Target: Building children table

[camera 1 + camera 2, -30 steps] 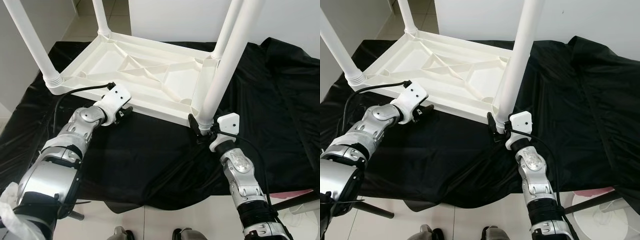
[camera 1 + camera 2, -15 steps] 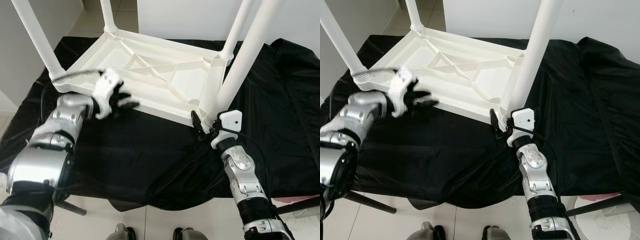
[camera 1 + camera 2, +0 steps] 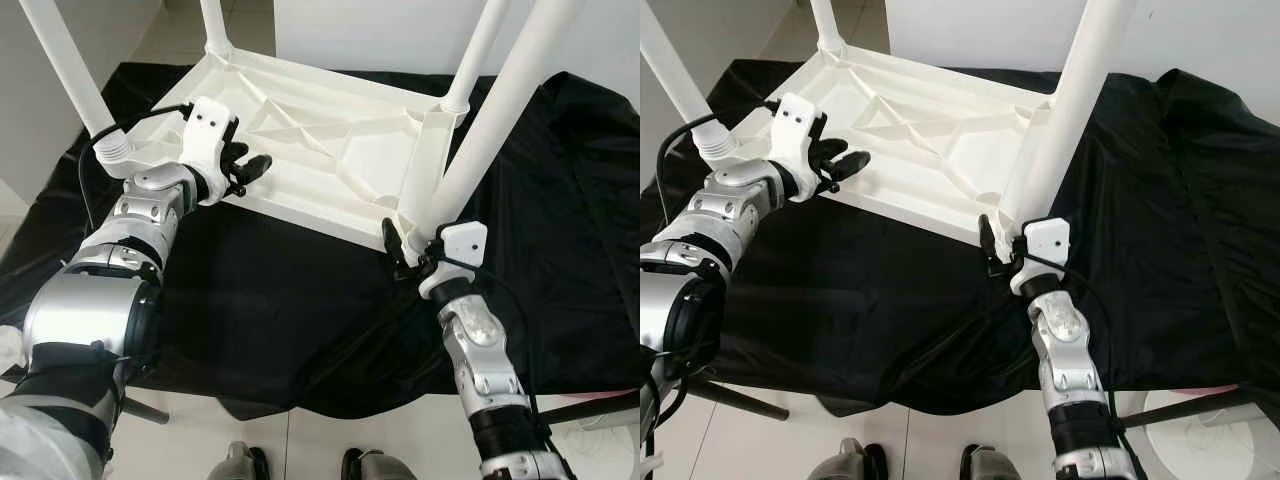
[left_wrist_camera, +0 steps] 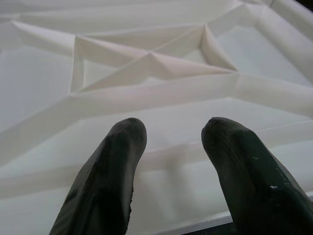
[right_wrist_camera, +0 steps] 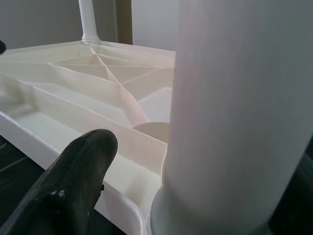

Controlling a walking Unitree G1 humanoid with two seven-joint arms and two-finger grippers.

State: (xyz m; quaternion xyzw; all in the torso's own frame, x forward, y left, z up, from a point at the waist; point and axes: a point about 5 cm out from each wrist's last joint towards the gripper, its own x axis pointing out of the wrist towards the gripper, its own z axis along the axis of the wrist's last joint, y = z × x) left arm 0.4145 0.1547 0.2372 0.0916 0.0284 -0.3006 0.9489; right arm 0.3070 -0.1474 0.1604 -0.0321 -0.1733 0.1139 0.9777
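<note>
Table (image 3: 330, 150): white moulded plastic, upside down on a black cloth (image 3: 560, 200), ribbed underside facing up, four legs standing upward. It lies toward the far left of the cloth.

Near-right leg (image 3: 480, 140): seated in its corner socket, just in front of the right gripper.

Right gripper (image 3: 412, 250): at the base of this leg. One finger (image 5: 73, 181) lies against the table rim beside the leg; the other is hidden behind the leg, so whether the leg is pinched or merely flanked cannot be told.

Left gripper (image 3: 245, 172): over the near-left rim, fingers (image 4: 112, 176) spread, holding nothing, hovering just above the ribbed panel.

Handling (judged): hollow plastic, probably light and stiff, smooth and somewhat slippery. The round legs offer little purchase for thin fingers. Likelier holds are the thin outer rim, the ribs, or low on a leg near its socket. Legs may wobble or bind if pushed off-axis.

Edges and room: near rim overhangs nothing, resting flat on the cloth. Open cloth lies to the right and in front. The cloth is loose and creased and may slide or bunch under the table. A wall (image 3: 40, 70) stands close on the left, and the tall legs limit arm sweep above the panel
</note>
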